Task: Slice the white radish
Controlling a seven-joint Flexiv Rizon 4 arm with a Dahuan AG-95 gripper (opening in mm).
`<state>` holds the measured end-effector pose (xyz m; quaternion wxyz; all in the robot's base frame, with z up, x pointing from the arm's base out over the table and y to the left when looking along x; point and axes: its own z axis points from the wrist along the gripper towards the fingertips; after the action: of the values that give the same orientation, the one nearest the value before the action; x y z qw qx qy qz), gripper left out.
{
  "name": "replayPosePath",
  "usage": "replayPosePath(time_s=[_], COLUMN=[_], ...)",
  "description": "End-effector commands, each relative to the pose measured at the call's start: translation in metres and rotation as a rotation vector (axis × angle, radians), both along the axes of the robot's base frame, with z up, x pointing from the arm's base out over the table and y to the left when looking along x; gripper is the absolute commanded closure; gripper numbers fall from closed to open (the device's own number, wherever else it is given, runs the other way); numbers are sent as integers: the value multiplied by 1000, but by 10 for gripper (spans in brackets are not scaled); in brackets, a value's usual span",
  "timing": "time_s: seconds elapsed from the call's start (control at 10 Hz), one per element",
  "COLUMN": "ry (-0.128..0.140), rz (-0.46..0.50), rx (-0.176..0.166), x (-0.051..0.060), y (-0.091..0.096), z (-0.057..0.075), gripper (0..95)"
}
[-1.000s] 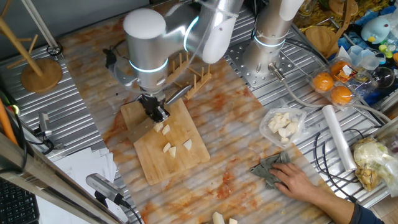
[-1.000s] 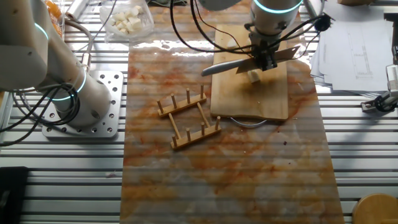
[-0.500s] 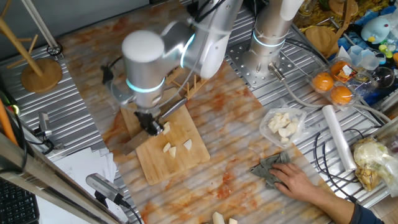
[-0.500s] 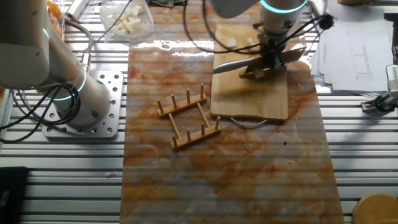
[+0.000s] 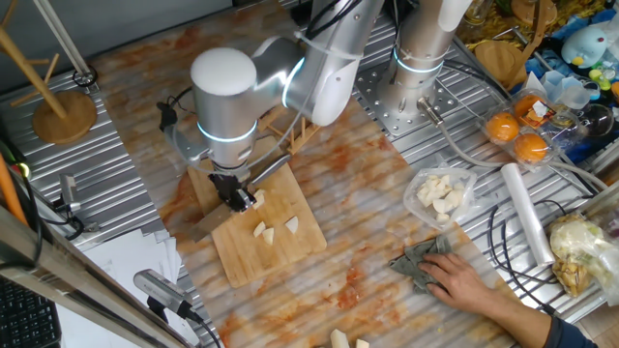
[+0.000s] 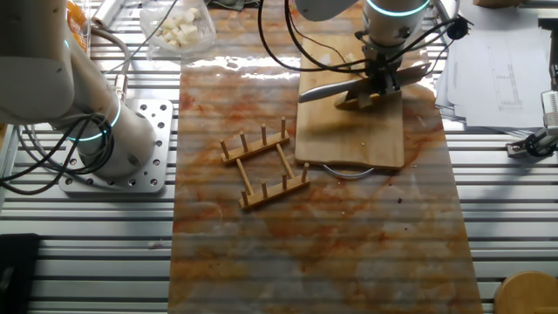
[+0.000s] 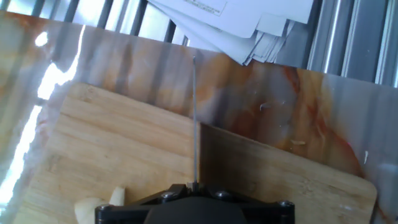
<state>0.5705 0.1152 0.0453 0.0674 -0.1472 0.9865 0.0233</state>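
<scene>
Gripping the knife (image 6: 353, 85) in our gripper (image 5: 235, 196), we see the radish (image 7: 99, 204) just left of the blade.

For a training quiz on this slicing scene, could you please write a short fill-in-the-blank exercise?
1. The gripper is shut on a ____.
2. The white radish pieces lie on a wooden cutting ____.
3. Beside the cutting board stands a wooden ____.
4. A person's hand rests on a grey ____.

Missing words: knife; board; rack; cloth
</scene>
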Motion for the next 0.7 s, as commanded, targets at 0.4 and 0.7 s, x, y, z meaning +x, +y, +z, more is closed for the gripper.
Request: replayPosePath(time_s=[0.4,0.7], ry=[15,-7], rz=[68,77], rx=[-23,-23], x=[-27,-31], y=[-23,-26], z=[12,2], gripper=[950,950])
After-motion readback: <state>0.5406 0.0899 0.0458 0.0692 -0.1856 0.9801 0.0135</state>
